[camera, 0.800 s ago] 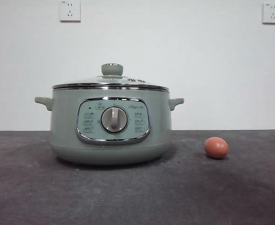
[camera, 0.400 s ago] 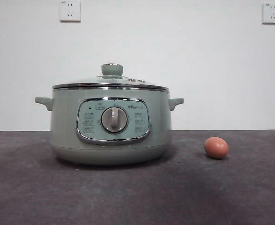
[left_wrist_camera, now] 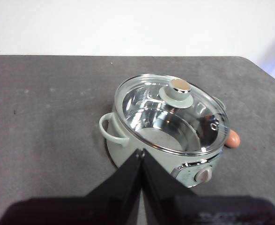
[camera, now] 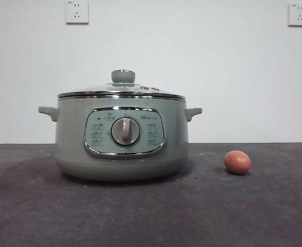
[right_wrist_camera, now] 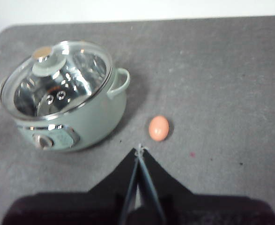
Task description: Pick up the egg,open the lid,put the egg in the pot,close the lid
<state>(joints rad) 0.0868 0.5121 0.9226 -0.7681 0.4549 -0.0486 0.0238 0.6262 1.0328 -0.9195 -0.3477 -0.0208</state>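
Note:
The sage-green pot [camera: 121, 139] stands left of centre on the dark table, its glass lid [camera: 122, 90] seated on it with the green knob on top. To its right the reddish-brown egg [camera: 237, 161] lies on the table, apart from the pot. Neither arm shows in the front view. My left gripper [left_wrist_camera: 140, 152] is shut, held high over the table beside the pot [left_wrist_camera: 165, 133] and lid [left_wrist_camera: 172, 112], with the egg [left_wrist_camera: 232, 138] showing past the pot. My right gripper [right_wrist_camera: 139, 150] is shut too, up above the table a short way from the egg [right_wrist_camera: 158, 127], beside the pot [right_wrist_camera: 67, 103].
Grey table surface [camera: 151, 211] runs to a white wall behind, which carries two wall sockets [camera: 76, 11] high up. In the left wrist view the table's far right corner [left_wrist_camera: 249, 63] shows.

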